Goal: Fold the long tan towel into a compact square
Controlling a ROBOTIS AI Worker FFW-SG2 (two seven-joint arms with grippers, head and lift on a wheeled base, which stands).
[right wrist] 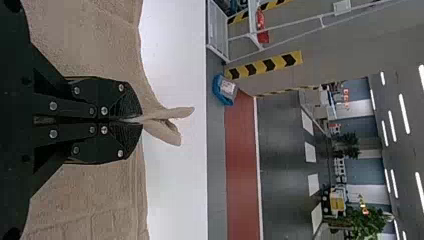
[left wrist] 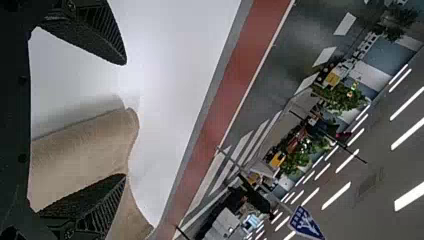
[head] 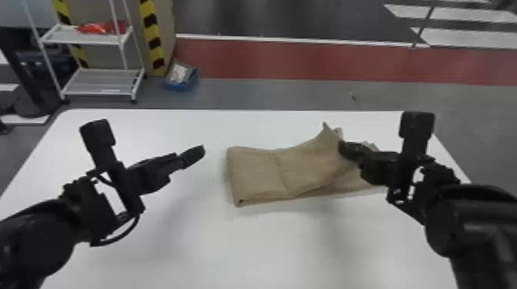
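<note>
In the head view, your towel [head: 255,173] lies on the desk [head: 269,246], right of the middle, already doubled into a band. Its left end is a fairly neat fold, and layers show along the near edge. Toward the right it rises to a peak at the far side, where your right hand [head: 343,150] has it, and the cloth beyond that is rumpled. Your left hand [head: 196,154] is over the desk to the left of the towel, apart from it.

In the left wrist view, your left hand is spread wide, with nothing clamped between its fingers. The towel's rounded, folded end shows beyond them, so this hand looks free to help with the next fold or to steady that end.

In the right wrist view, your right hand is closed on a pinch of the towel, a small double tip of cloth poking out past the fingertips. Cloth drops away on both sides of the grip.

As for progress, I'd call you partway: the length has been brought down by folding, but what you have is an oblong, clearly longer than it is deep, with one part lifted and loose. What's left, as I judge it, is to bring the right part over toward the left end, line up the edges, let go, and press the stack flat into a square.
</note>
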